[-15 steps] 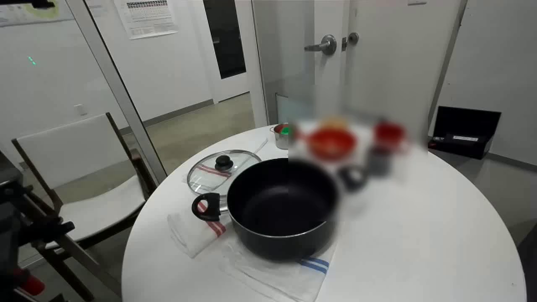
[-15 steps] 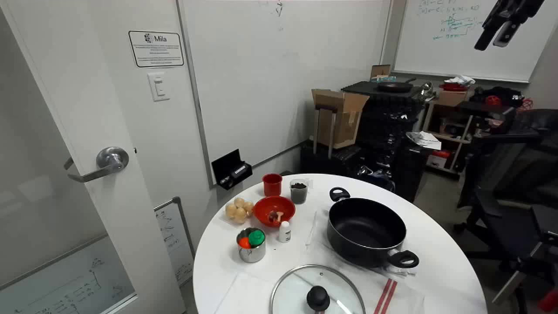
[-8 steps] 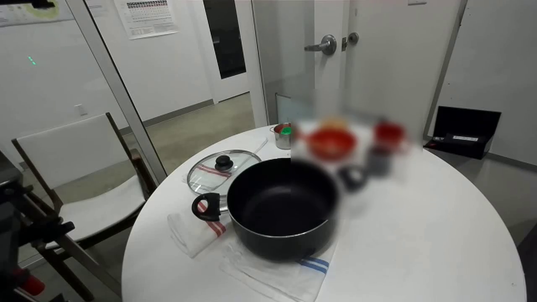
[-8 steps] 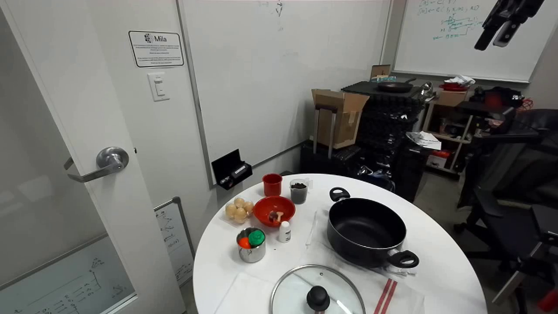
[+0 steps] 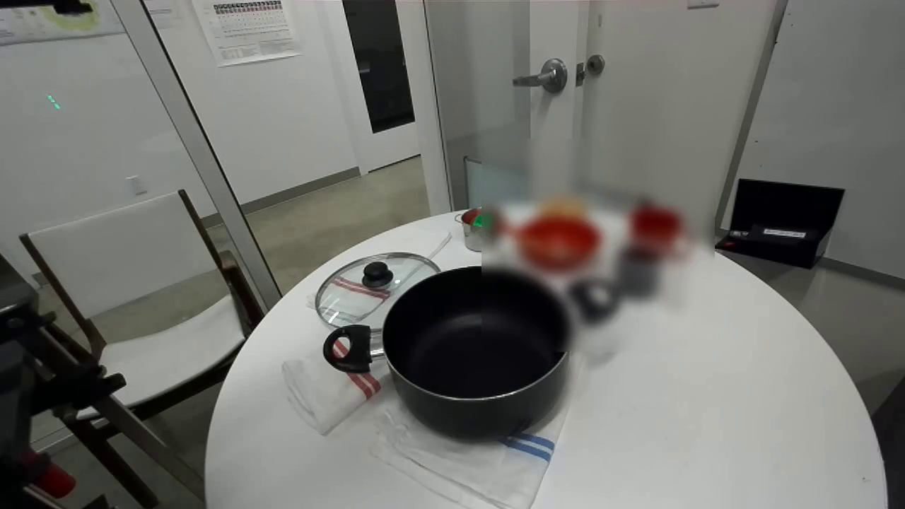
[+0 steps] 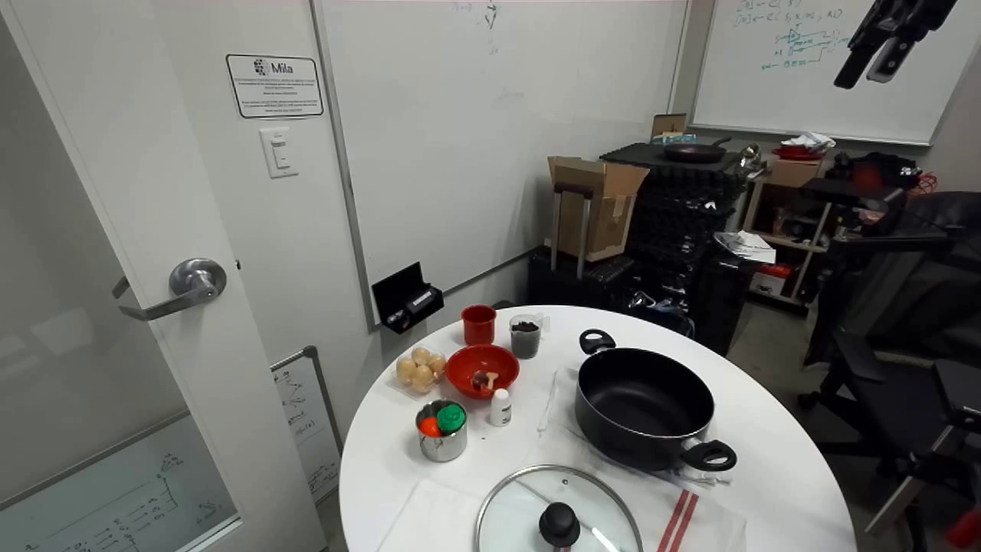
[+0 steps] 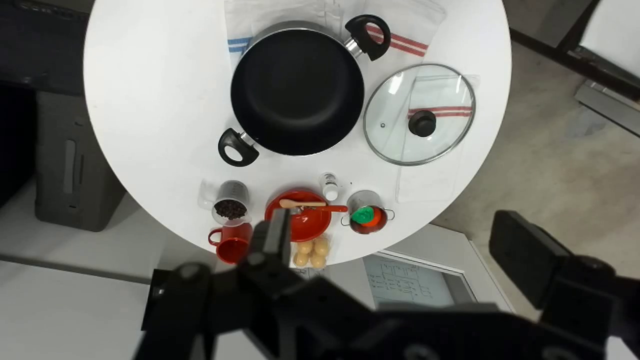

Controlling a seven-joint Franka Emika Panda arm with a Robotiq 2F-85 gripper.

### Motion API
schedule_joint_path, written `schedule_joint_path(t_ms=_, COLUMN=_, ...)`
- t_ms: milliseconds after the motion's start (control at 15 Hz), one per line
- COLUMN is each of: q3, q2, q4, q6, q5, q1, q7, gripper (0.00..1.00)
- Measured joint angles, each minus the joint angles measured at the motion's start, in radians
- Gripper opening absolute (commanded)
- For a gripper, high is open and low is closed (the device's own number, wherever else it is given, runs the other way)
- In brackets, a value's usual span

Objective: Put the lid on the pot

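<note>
Across the wrist view, left to right, on one round white table (image 7: 150,105): one clear cup (image 7: 234,190) of dark bits (image 7: 230,209), left of centre; one red mug (image 7: 233,245) just below it; one black pot (image 7: 300,90), upper centre, with two black handles (image 7: 248,153); one red bowl (image 7: 310,226), lower centre, holding two utensils (image 7: 295,203); four tan balls (image 7: 321,245) just beneath; one white bottle (image 7: 329,184); one small steel vessel (image 7: 361,198) with one green piece (image 7: 362,215) and one orange piece (image 7: 374,220) inside; one glass lid (image 7: 397,112), right of the pot and lying off it, its one dark knob (image 7: 422,123) upward; striped cloth (image 7: 410,42) shows in three places, under the pot, by its right-hand handle and beneath the lid; the gripper (image 6: 864,78) hangs at the upper right of an exterior view, well apart from the table, tips slanting down and to the left; in the wrist view its two fingers (image 7: 525,255) stand at the lower edge, spread wide, with the steel vessel seen between them.
</note>
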Motion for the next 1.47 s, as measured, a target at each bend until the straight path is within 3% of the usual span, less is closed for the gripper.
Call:
schedule_joint_path(t_ms=467, q3=0.021, q2=0.007, q4=0.000, q6=0.000, q5=0.000, q1=-0.007, q7=0.000, gripper=1.00)
schedule_joint_path(t_ms=867, q3=0.152, q2=0.128, q4=0.044, q6=0.000, q5=0.000, q1=0.027, q7=0.005, gripper=1.00)
schedule_joint_path(t_ms=1467, q3=0.346, q2=0.453, q4=0.215, q6=-0.002, q5=-0.010, q1=0.081, q7=0.011, gripper=1.00)
